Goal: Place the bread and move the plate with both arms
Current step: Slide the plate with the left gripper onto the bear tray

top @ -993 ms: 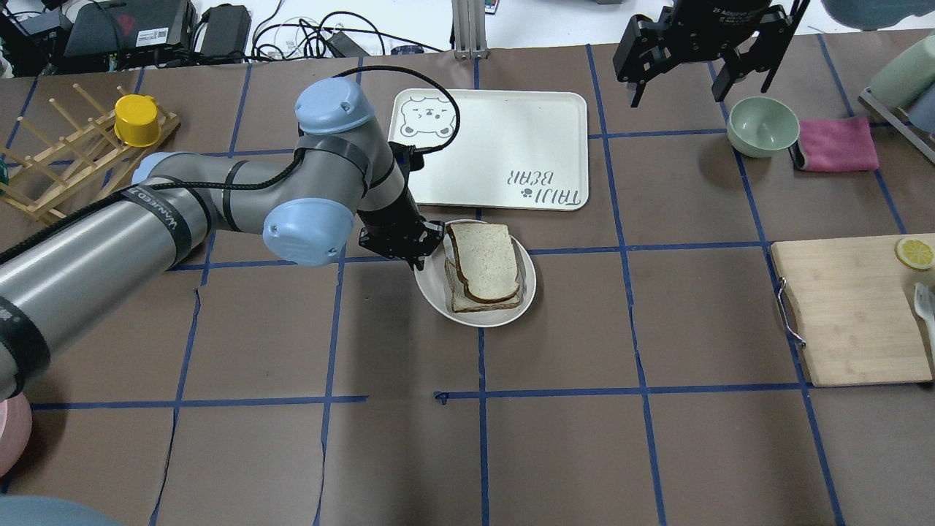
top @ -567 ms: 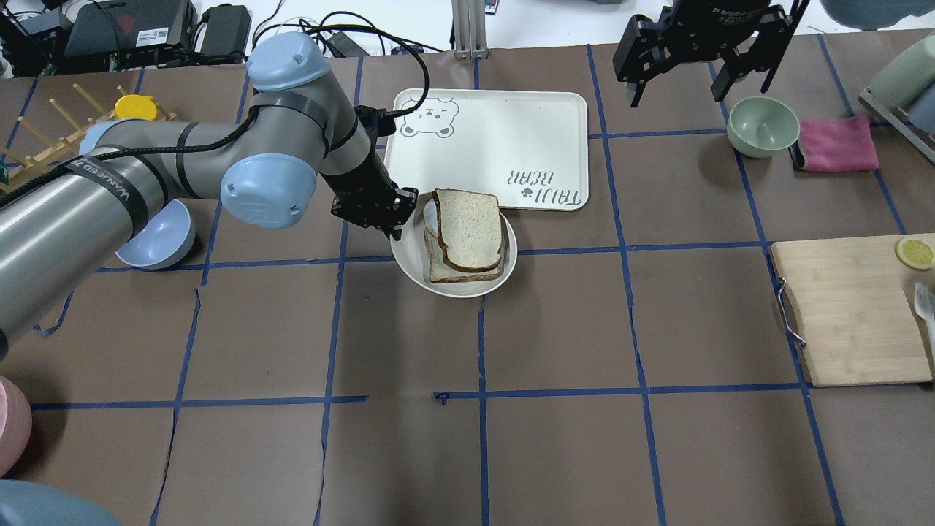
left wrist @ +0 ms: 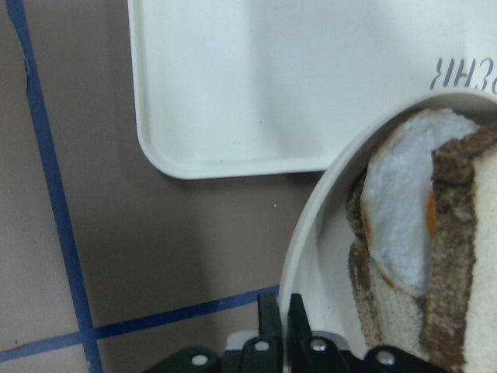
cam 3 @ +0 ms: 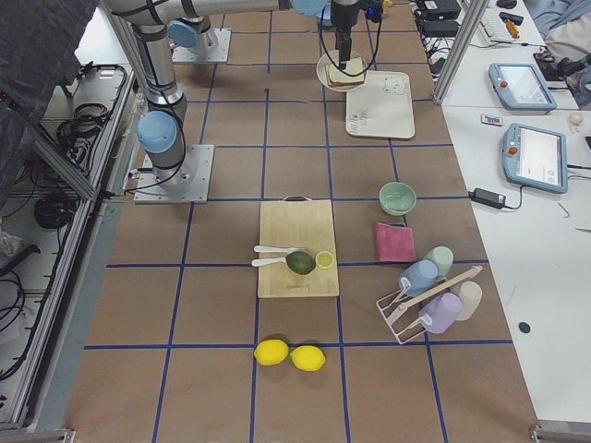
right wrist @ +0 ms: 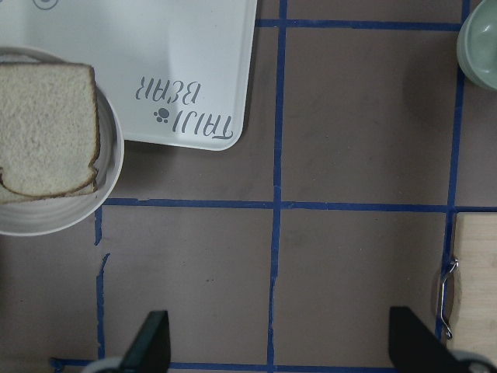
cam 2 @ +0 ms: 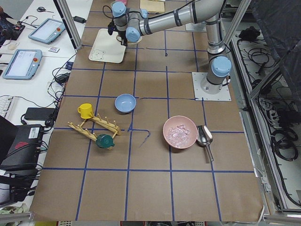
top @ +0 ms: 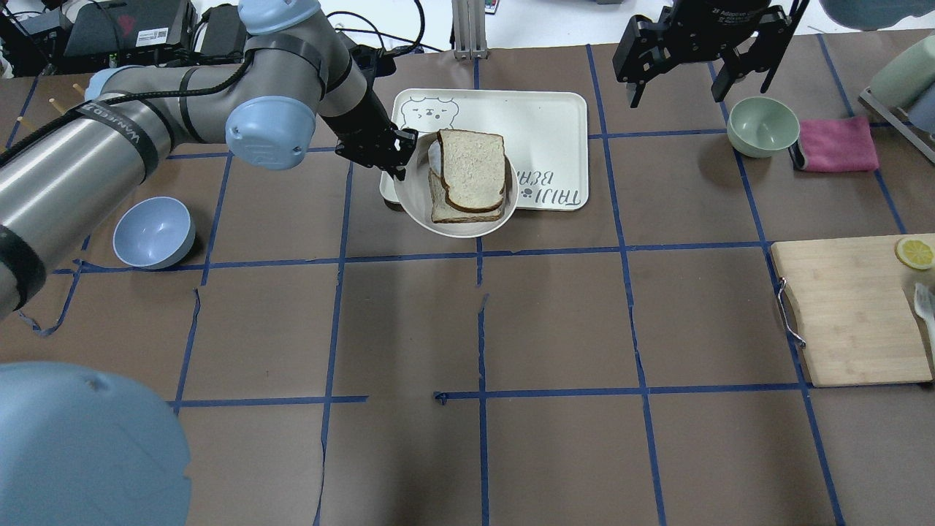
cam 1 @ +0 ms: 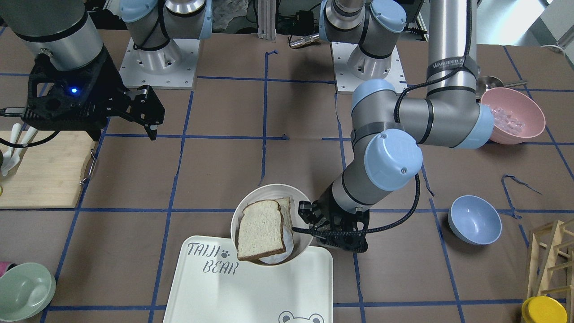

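The round cream plate (top: 418,196) carries the bread (top: 472,166), a speckled slice with a dark crust that lies on a second slice (top: 454,212). My left gripper (top: 398,157) is shut on the plate's left rim and holds the plate over the near left corner of the white "TAIJI BEAR" tray (top: 540,124). In the left wrist view the jaws pinch the rim (left wrist: 307,241), with the bread (left wrist: 458,264) beside them. In the front view the plate (cam 1: 251,199) overlaps the tray's edge. My right gripper (top: 679,73) is open and empty, high at the back right.
A blue bowl (top: 153,232) sits at the left. A green bowl (top: 763,126) and a pink cloth (top: 836,145) are at the back right. A wooden cutting board (top: 851,310) lies at the right. A pink bowl (cam 1: 511,115) stands near the left arm's base.
My left gripper has carried the plate with the bread away from the robot, up and over the tray's near corner. The right gripper has not moved.
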Controlling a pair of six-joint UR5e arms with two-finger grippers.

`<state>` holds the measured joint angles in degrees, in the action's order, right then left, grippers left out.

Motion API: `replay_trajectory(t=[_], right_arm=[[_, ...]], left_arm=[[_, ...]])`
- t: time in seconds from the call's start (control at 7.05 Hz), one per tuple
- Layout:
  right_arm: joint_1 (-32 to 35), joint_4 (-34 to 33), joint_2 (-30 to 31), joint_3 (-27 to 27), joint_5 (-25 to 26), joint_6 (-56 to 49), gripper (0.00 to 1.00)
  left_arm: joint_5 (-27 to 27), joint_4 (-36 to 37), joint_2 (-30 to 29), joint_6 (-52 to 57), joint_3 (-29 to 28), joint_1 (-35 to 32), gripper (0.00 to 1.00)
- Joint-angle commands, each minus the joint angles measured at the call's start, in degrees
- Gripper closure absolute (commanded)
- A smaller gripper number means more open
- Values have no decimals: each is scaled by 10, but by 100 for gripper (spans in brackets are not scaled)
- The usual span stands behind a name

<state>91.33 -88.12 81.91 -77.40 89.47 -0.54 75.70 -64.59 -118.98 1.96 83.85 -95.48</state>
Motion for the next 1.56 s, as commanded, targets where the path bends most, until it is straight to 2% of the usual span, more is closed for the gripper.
replay_trajectory(t=[0.0,0.28,0.43,0.71,0.99,1.28,1.42], right_arm=[[2,-2,0,0,-2,1,0],[1,-3,0,0,-2,-1,0],[1,-5,0,0,-2,-1,0],[2,-3,0,0,-2,0,0],[2,-3,0,0,-2,1,0],[2,-3,0,0,-3,2,0],[2,-3,0,0,-4,4,0]], left_arm=[[-35,22,-87,-5,-90,0,100],[-39,34,-154,-9,-157,0,100],[-60,37,-176,-18,-183,0,100],[-63,66,-201,-18,-192,0,100],[-90,73,-210,7,-182,5,68],[-84,66,-198,10,-178,14,0],[-83,31,-183,9,-179,20,0]])
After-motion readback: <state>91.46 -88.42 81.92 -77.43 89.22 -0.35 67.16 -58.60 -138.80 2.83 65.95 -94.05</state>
